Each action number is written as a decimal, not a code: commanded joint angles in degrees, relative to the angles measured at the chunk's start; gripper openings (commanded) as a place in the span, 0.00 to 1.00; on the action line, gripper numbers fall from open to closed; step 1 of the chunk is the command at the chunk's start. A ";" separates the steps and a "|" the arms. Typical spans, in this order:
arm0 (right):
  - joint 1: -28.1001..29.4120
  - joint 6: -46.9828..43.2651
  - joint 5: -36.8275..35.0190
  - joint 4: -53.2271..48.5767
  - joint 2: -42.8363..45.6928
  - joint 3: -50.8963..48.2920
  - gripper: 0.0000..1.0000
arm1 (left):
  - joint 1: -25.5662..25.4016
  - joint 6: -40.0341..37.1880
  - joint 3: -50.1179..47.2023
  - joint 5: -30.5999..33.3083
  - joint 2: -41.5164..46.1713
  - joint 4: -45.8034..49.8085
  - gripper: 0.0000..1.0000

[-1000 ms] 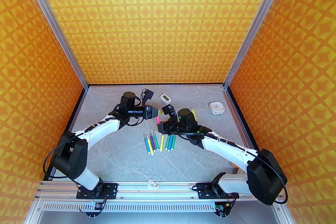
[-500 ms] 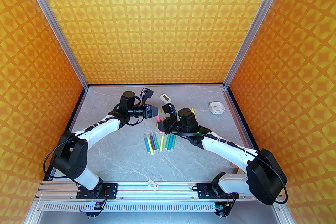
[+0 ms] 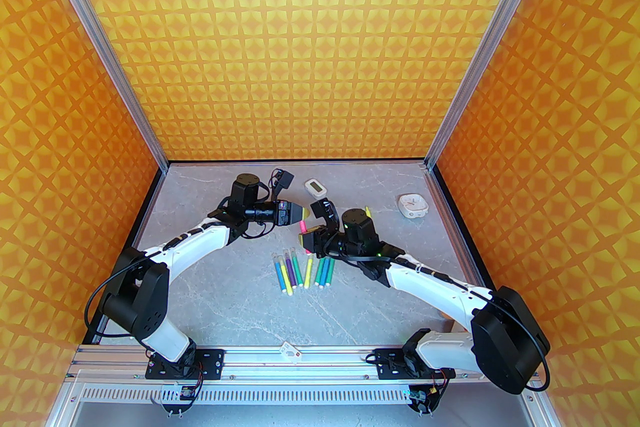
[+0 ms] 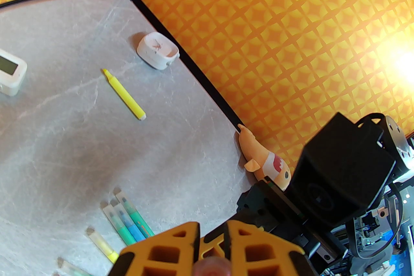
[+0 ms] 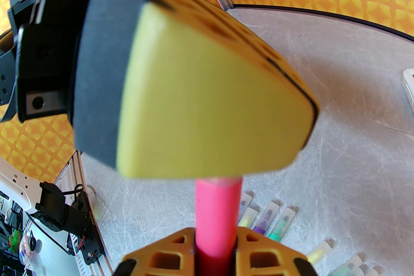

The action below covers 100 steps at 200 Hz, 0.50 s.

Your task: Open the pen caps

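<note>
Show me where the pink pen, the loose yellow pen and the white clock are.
pink pen (image 5: 218, 213), right wrist view, middle of its barrel.
loose yellow pen (image 4: 124, 95), left wrist view, middle of its barrel.
white clock (image 4: 157, 46), left wrist view, its pinkish face.

1. Robot test cell in a lab.
2. Upper frame: orange-yellow patterned panels (image 3: 320, 39) wall three sides, joined by aluminium posts (image 3: 102, 39).
3. Lower centre: grey marble-look tabletop (image 3: 240, 305).
4. Bottom edge: left arm (image 3: 195, 245) and right arm (image 3: 435, 285) bolted to a slotted aluminium rail (image 3: 320, 357), exposed circuit boards (image 3: 182, 394) beneath.
5. Right wrist view, lower left: cluttered bench gear (image 5: 19, 236) outside the enclosure.
</note>
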<state>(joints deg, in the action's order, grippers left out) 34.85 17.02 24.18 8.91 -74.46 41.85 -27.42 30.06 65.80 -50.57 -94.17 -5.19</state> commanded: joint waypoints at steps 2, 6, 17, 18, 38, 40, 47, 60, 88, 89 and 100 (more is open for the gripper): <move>0.33 -2.91 3.06 -5.12 2.58 -3.64 0.00 | 3.23 0.80 3.97 6.94 -0.05 -0.78 0.00; 0.32 -2.95 3.06 -5.20 2.75 -3.84 0.00 | 3.37 0.92 4.10 7.27 -0.05 -0.70 0.00; 0.37 -3.17 2.93 -5.36 3.43 -4.69 0.00 | 3.73 1.45 4.24 8.51 0.11 -0.73 0.00; 0.34 -3.19 2.95 -5.38 3.52 -4.72 0.00 | 3.75 1.51 4.25 8.62 0.12 -0.76 0.00; 0.37 -3.42 2.76 -5.40 4.26 -5.94 0.00 | 4.47 2.48 4.38 10.25 0.34 -0.85 0.00; 0.38 -3.43 2.72 -5.39 4.38 -6.12 0.00 | 4.50 2.59 4.35 10.38 0.31 -0.87 0.00; 0.31 -3.39 2.65 -5.29 4.66 -6.45 0.00 | 4.78 2.95 4.34 10.85 0.30 -0.92 0.00; 0.34 -3.11 2.20 -4.80 5.26 -7.10 0.00 | 5.17 3.57 4.34 11.01 0.32 -0.88 0.00; 0.16 -3.34 -2.80 -6.40 5.86 -7.02 0.00 | 6.23 -0.98 6.02 14.50 0.96 7.30 0.00; 0.14 -3.41 -3.16 -6.73 5.83 -6.99 0.00 | 6.28 -1.11 6.19 14.82 1.03 8.05 0.00; 0.01 -3.95 -7.52 -9.52 5.64 -6.06 0.00 | 6.86 -4.57 7.31 19.27 1.64 14.75 0.00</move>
<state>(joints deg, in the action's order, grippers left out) 35.03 14.59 24.03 3.57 -69.71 34.92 -21.78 31.35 69.71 -39.33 -94.17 -2.39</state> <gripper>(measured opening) 0.172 0.146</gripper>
